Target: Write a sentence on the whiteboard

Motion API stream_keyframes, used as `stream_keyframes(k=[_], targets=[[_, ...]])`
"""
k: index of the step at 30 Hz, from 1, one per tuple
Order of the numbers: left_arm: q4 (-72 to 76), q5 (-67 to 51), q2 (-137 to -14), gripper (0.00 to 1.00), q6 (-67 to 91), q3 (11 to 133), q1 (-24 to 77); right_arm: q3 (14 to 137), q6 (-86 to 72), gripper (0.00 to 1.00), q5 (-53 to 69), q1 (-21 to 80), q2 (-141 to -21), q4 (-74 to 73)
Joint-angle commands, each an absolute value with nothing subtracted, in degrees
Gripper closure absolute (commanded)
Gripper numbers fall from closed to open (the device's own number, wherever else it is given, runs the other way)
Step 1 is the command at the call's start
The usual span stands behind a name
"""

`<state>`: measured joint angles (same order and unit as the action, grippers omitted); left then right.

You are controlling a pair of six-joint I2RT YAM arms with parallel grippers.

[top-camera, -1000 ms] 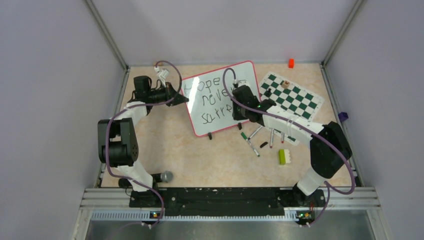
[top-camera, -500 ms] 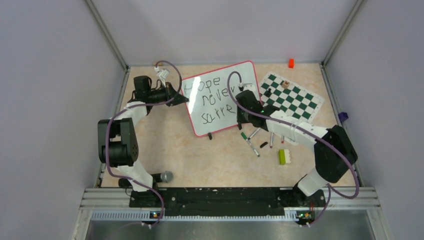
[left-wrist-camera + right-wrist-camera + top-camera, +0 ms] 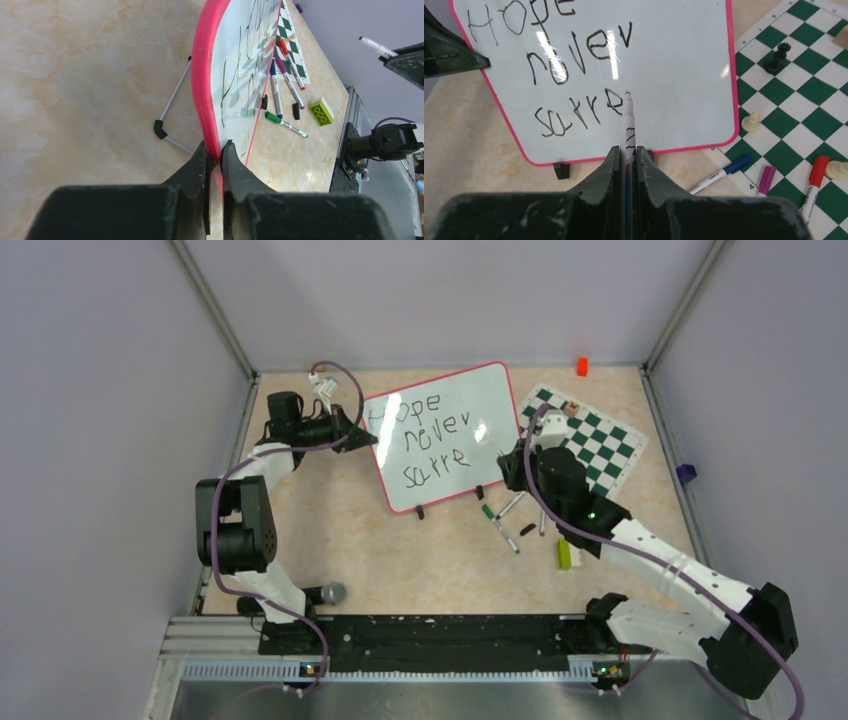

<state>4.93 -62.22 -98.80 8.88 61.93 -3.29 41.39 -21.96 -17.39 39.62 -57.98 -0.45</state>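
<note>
Viewing from above: whiteboard (image 3: 445,435) propped tilted on the tabletop (image 3: 330,530), far centre. Left wrist: left tool (image 3: 216,150) pinched on its pink rim (image 3: 202,90), presumably steadying against pen pressure. Right wrist: right tool (image 3: 627,150) clamped on marker (image 3: 629,125), tip by the unfinished third line of the sentence (image 3: 549,65).

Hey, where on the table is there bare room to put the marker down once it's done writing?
The widest bare patch is the near middle of the table, bordered by the whiteboard, the left arm and the front rail. It is crowded right of that: loose markers, a green brick and the chess mat.
</note>
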Motion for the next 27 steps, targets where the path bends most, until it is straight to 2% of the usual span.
stream_keyframes(k=[1, 8, 20, 27], targets=[[2.8, -51.7, -100.5, 1.00, 0.6, 61.1, -1.7, 50.1, -15.8, 1.00, -20.5, 38.9, -61.2, -7.7], [2.7, -51.3, -100.5, 1.00, 0.5, 61.2, -1.7, 59.3, -10.4, 1.00, -12.4, 38.9, -69.1, -20.7], [2.2, -51.4, -100.4, 1.00, 0.4, 61.3, -1.5, 59.9, -9.5, 1.00, -9.6, 38.9, -74.0, -15.1], [1.8, -51.6, -100.4, 1.00, -1.0, 61.3, -1.5, 64.7, -9.6, 1.00, -9.6, 38.9, -80.9, -16.7]])
